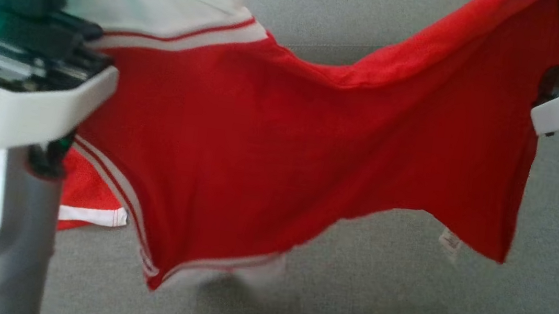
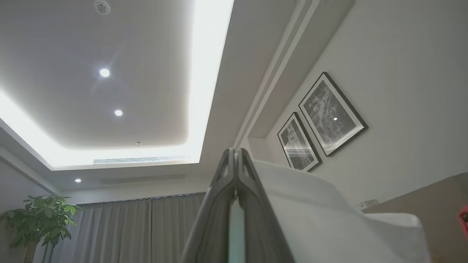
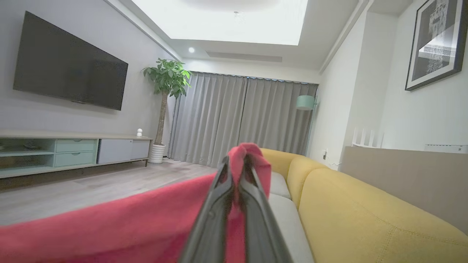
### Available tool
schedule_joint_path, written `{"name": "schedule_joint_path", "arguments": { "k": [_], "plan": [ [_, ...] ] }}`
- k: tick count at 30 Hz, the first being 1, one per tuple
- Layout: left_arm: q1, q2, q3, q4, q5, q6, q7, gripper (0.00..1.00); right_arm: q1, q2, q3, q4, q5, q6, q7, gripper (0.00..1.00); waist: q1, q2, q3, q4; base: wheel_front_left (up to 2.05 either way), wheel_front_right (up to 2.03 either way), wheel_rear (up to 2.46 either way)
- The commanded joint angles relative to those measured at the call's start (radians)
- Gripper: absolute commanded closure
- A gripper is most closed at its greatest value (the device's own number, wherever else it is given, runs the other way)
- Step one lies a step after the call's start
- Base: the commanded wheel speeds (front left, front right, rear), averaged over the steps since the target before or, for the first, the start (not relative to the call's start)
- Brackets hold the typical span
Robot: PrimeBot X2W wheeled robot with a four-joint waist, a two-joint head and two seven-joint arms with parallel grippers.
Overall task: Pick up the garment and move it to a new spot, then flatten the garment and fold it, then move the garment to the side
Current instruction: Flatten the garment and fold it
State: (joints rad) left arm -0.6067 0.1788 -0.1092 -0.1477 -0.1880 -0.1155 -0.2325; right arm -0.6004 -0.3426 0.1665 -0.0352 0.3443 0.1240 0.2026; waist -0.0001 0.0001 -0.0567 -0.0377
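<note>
Your garment hangs stretched in the air above the grey cushion. The left pincer and right pincer are each closed on one edge. Placing, flattening and folding are left.

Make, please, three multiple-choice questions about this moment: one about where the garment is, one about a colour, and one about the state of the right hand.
1. Where is the garment?
A. Folded in a basket.
B. Hanging spread in the air, held at both ends.
C. Hung on a hook.

2. What colour is the cloth pinched by the left hand?
A. White.
B. Yellow.
C. Black.

3. How is the right hand?
A. Wide open.
B. Shut on nothing.
C. Shut on the garment.

Answers:
1 B: the head view shows it sagging in the air with both ends lifted.
2 A: white cloth comes out of its closed grip.
3 C: red cloth is clamped in it.
</note>
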Motion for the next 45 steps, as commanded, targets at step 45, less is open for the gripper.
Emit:
{"name": "schedule_joint_path", "arguments": {
  "k": [45],
  "plan": [
    [-0.391,0.236,-0.335,0.566,-0.077,-0.015,-0.029,1.00,-0.519,0.111,0.119,1.221,-0.124,0.007,-0.454,1.00,0.0001,-0.0001,0.382,0.029,0.00,0.00,0.00]
  ]
}}
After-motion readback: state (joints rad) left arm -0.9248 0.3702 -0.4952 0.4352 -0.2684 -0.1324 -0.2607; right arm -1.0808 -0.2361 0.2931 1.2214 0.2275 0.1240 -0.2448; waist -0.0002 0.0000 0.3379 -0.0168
